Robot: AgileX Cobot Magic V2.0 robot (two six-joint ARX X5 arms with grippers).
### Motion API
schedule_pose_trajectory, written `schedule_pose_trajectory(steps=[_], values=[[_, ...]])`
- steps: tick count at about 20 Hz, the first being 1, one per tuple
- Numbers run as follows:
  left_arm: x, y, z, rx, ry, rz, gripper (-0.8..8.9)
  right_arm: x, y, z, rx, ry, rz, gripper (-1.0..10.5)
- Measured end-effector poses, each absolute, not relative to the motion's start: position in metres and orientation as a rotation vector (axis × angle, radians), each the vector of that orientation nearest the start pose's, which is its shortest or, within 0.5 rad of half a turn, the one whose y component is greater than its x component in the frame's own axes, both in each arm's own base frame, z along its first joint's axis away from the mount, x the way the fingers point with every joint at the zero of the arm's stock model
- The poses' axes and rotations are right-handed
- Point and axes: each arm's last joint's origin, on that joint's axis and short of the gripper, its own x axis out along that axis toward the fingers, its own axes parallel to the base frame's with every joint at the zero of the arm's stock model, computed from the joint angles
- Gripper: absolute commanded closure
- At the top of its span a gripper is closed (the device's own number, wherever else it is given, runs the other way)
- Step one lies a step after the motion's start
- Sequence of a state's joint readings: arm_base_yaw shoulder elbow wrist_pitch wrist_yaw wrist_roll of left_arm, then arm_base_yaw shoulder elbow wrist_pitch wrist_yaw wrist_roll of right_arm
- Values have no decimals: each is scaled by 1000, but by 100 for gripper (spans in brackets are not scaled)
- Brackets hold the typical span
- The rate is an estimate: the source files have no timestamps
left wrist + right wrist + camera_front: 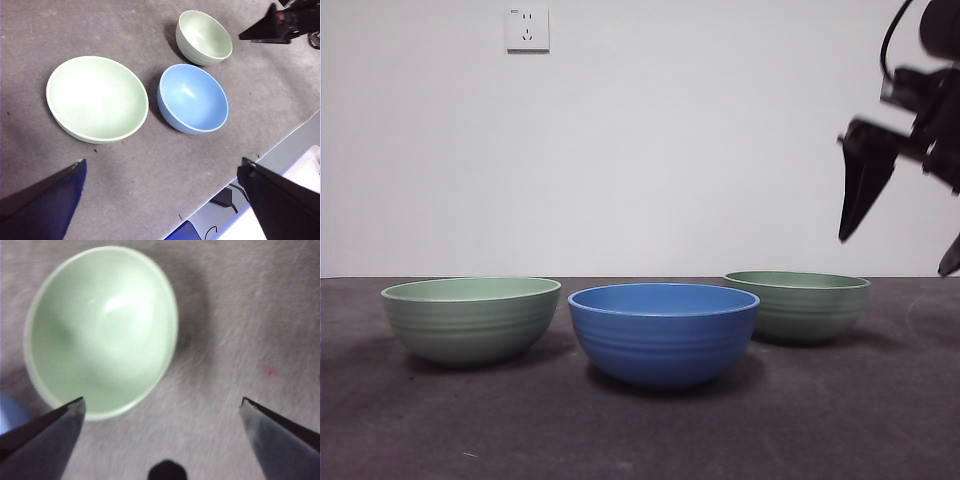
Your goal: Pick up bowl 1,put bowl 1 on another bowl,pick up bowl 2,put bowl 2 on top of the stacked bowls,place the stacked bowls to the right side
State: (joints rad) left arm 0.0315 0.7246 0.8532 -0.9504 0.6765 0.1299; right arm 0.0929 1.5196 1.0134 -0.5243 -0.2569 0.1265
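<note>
The round blue ribbed bowl (663,333) stands upright on the dark grey felt-like table (880,420), nearest the front camera, between two pale green ribbed bowls of the same size. One pale green bowl (471,317) sits just beside the blue bowl on one side; the other pale green bowl (798,304) sits close on the opposite side and farther back. None of the three touch, and all are empty.

The front view shows the ribs on the outsides; the left wrist view shows the bare insides of all three bowls, the blue one (193,98) in the middle, and a pale edge where the table ends. The right wrist view, blurred, shows only the farther green bowl (102,330) from above, with a sliver of blue at the edge.

The right tool (900,200) hangs in the air above and beyond that farther green bowl, its jaws spread wide and holding nothing. The left tool (165,200) is high over the table, jaws also wide apart and empty.

Behind the table is a plain white wall (700,140) with a white socket (527,29).
</note>
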Motion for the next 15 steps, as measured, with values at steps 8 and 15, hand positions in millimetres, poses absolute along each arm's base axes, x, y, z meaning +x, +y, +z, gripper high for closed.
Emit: schedule_pose_trajectory(steps=[8,15], values=[[120,-14,303,-170,741,-655,281,323,41,182,209,1067,222,627],[119,-14,303,-172,745,-655,282,331,55,176,189,1016,265,958]])
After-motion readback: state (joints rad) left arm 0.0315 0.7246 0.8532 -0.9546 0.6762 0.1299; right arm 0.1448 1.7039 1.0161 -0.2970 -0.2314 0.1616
